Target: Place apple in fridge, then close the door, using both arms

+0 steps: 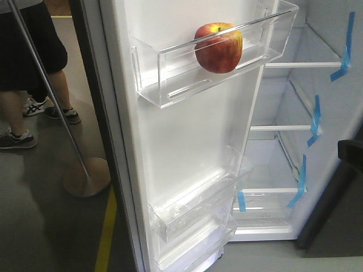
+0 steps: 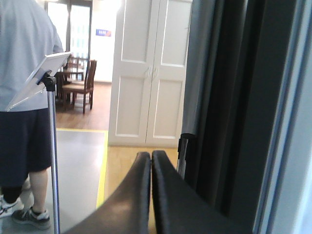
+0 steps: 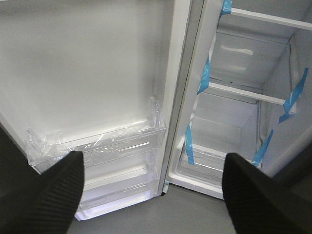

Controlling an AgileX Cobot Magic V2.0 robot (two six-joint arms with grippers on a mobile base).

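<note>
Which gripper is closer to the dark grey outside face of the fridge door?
Left. The left gripper, shut, sits beside that dark grey outer face. The right gripper, open, is on the white inner side, facing the lower clear bins.

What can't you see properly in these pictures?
Front view: the fridge's top and the person's upper body are cut off by the upper edge.
Left wrist view: the door's dark outside hides the apple, beyond the shut left gripper.
Right wrist view: the apple's bin lies above the frame; the open right gripper blocks the bottom corners.
</note>
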